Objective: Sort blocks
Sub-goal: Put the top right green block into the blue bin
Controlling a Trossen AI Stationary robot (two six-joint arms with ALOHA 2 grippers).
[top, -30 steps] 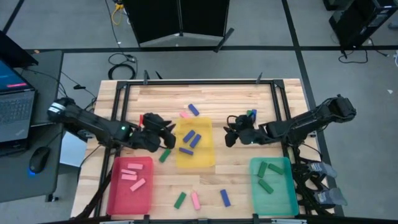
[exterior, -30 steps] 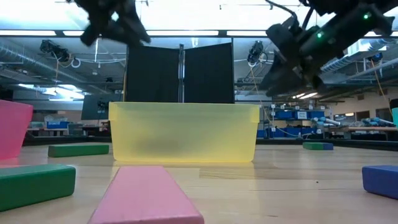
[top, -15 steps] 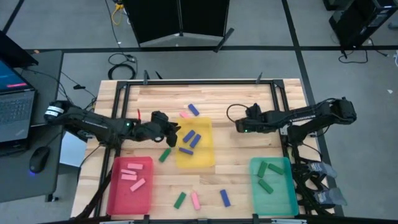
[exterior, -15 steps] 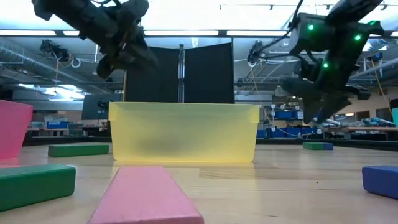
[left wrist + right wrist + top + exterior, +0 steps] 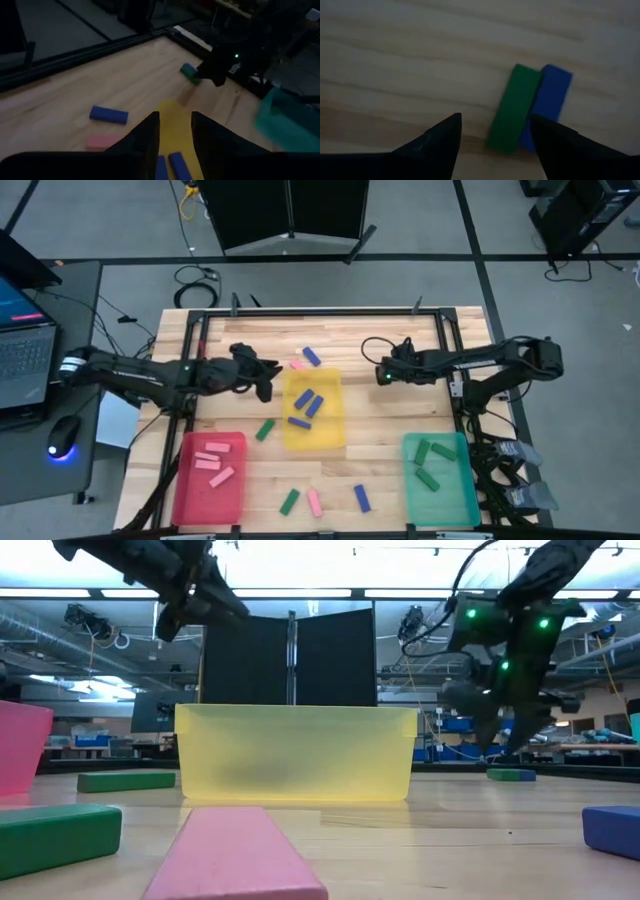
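Right wrist view shows the right gripper [image 5: 492, 131], fingers spread, nearing the green block [image 5: 514, 108] touching the blue block [image 5: 547, 102] at its 3 o'clock; next, straddle green only.

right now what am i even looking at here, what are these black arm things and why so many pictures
They are two robot arms at a wooden table, sorting small coloured blocks into trays. One camera looks down from above, one sits at table level, and one rides on each wrist. The red tray holds pink blocks, the yellow tray blue ones, the teal tray green ones; more lie loose. The left gripper hangs beside the yellow tray, open and empty. The right gripper, open, points at a green block touching a blue block.
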